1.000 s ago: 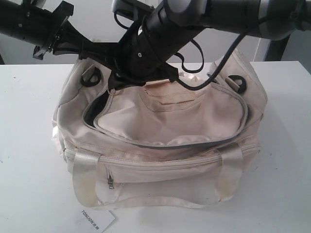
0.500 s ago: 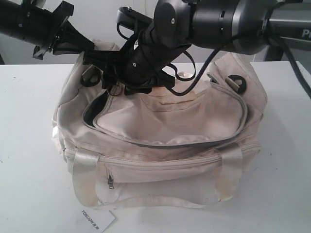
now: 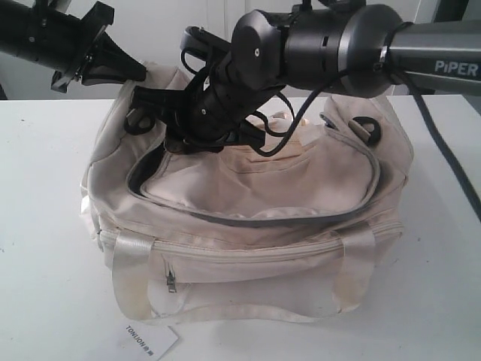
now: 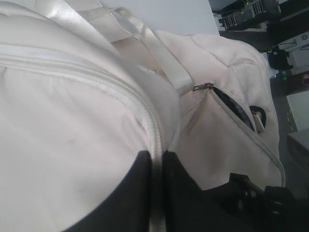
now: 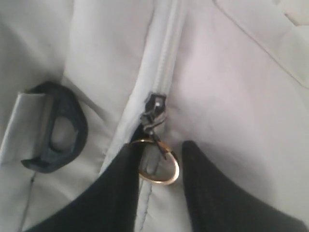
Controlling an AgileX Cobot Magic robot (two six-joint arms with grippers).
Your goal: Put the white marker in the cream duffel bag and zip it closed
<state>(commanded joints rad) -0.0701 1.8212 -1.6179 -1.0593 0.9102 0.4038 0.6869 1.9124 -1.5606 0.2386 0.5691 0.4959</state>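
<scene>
The cream duffel bag (image 3: 248, 248) sits in the middle of the white table, its curved top zipper showing a dark gap along the flap's left and front. My left gripper (image 3: 139, 74) is shut on a seam fold at the bag's left end (image 4: 157, 162). My right gripper (image 3: 176, 135) reaches across to the zipper's left end. There it is open (image 5: 161, 159), its fingers straddling the gold ring (image 5: 158, 181) that hangs from the zipper slider (image 5: 155, 108). One finger touches the ring. The white marker is out of view.
A paper tag printed TONLION (image 3: 150, 340) lies at the table's front edge. A small front pocket zip (image 3: 171, 280) sits between the satin handles. Black rings (image 3: 368, 128) (image 5: 55, 125) mark the bag's ends. The right arm crosses above the bag.
The right gripper has moved down at the zipper's left end. The top flap has flattened. The left gripper has stayed put.
</scene>
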